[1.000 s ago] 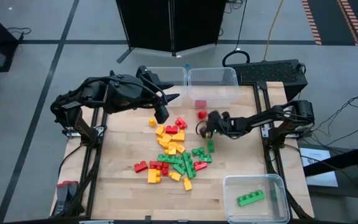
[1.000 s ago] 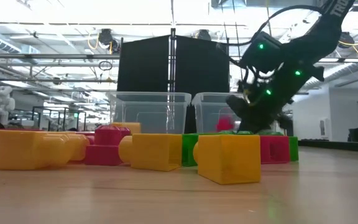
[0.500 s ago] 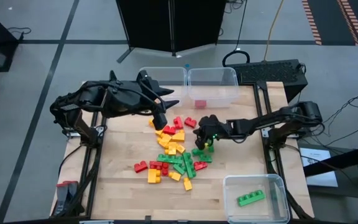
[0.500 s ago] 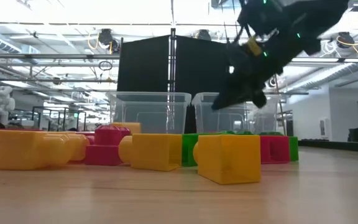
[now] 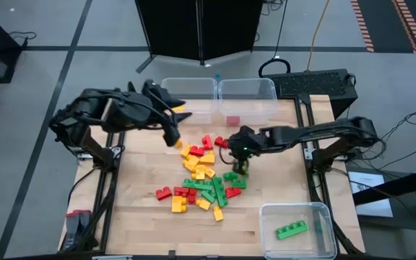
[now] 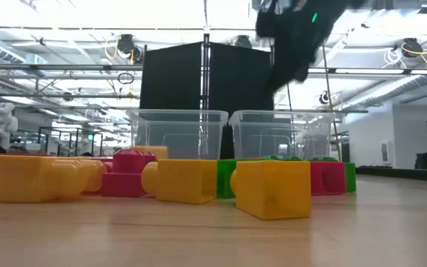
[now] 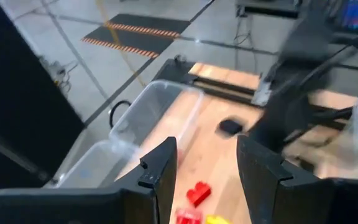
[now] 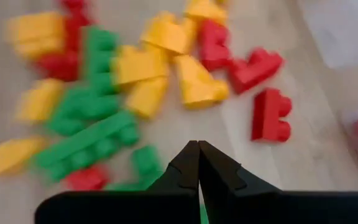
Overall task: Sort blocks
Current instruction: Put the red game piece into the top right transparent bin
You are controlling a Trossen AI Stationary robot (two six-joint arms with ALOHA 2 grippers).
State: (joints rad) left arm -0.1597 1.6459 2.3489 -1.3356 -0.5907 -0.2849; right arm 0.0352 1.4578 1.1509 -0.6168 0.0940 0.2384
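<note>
The blocks [image 5: 204, 177], red, yellow and green, lie in a loose pile on the middle of the wooden table; they also show in the right wrist view [image 8: 135, 93] and the low view [image 6: 273, 189]. My right gripper [image 5: 240, 157] hangs shut and empty above the pile's right side, its fingertips [image 8: 194, 144] meeting over green and red blocks. My left gripper [image 5: 172, 137] hovers high over the pile's far left corner, its fingers [image 7: 205, 143] apart with nothing between them. One red block [image 5: 232, 120] lies in the far right bin, and one green block [image 5: 292, 230] lies in the near right bin.
Two clear bins [image 5: 190, 90] [image 5: 248, 94] stand side by side at the table's far edge. A third clear bin [image 5: 298, 217] stands at the near right corner. Bare wood lies to the left of the pile and along the near edge.
My right gripper has risen from table level near the far right bin to well above the pile. It rolled and tipped downward as it rose, and stayed shut. My left gripper has shifted a little toward the table's left edge.
</note>
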